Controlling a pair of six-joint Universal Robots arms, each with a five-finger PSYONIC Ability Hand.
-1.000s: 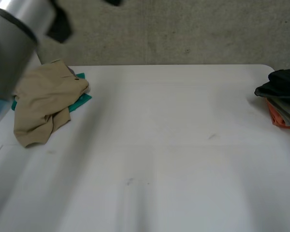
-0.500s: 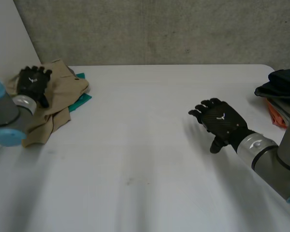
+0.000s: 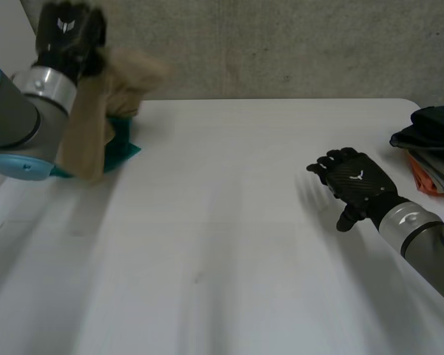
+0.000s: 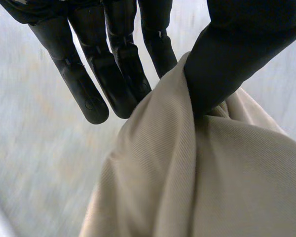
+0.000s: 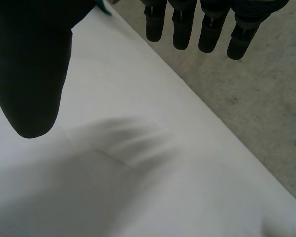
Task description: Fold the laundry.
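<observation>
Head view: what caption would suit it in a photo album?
Left hand holds a beige garment up over a teal cloth; the open right hand hovers above the white table.

We see a white table (image 3: pixel 244 222) with a smooth matt top that runs across the whole head view; its far edge is straight and its far right corner is rounded. A few small dark marks (image 3: pixel 198 278) dot the top. Beyond it lies a grey, speckled concrete floor (image 3: pixel 296 44), and at the far left we make out a paler, smooth panel (image 3: pixel 4 22). The light is soft and even.
</observation>
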